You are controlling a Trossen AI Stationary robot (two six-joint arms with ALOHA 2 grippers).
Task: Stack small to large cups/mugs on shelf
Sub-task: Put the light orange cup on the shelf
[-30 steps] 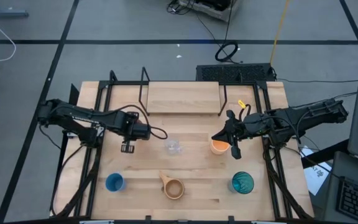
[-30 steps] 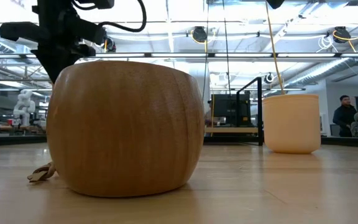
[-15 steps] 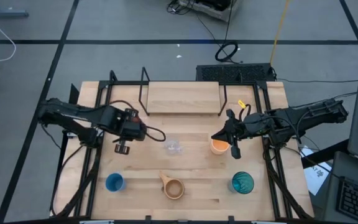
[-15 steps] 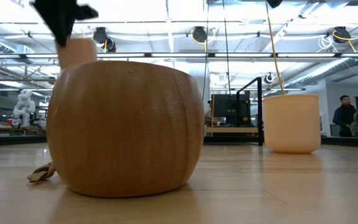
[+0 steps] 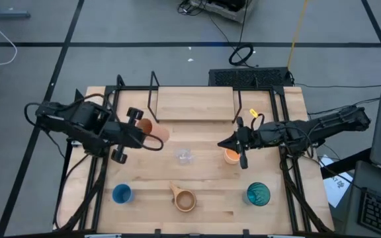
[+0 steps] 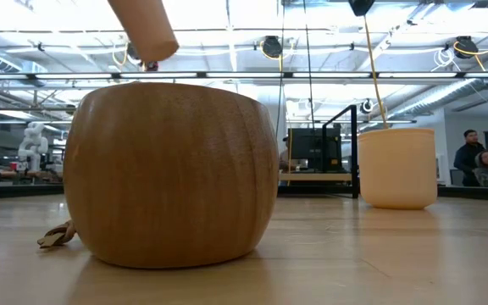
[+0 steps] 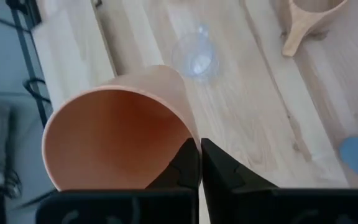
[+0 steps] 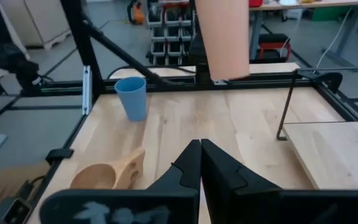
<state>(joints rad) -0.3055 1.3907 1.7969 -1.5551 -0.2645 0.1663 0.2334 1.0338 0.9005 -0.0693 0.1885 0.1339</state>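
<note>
My left gripper (image 5: 139, 127) is shut on an orange cup (image 5: 154, 131), held tipped high above the table's left middle; the cup also shows in the low view (image 6: 145, 27). My right gripper (image 5: 234, 143) is shut and empty, over the second orange cup (image 5: 231, 156), which stands on its base. The tiny clear cup (image 5: 185, 156) stands mid-table. The blue cup (image 5: 122, 194), tan mug (image 5: 184, 199) and teal tumbler (image 5: 258, 194) stand along the near edge. The shelf (image 5: 196, 104) stands at the far edge. My left gripper pinches the orange cup's rim (image 7: 190, 142), one finger (image 7: 185, 167) inside the mouth and one (image 7: 224, 171) outside the wall. The cup is lifted clear and tipped, its mouth toward the wrist and its base toward the table's right.
Black frame rails (image 5: 96, 178) run along both table sides. The shelf's black rod legs (image 8: 284, 106) stand at its corners. People stand in the room beyond the table (image 6: 479, 161). Bare tabletop lies between the clear cup and the near-edge cups.
My left gripper has risen with the orange cup and drawn toward the table's left and far edges. The cup has been lifted clear of the table and tipped over toward its side. My right gripper has shifted a little toward the table's left.
</note>
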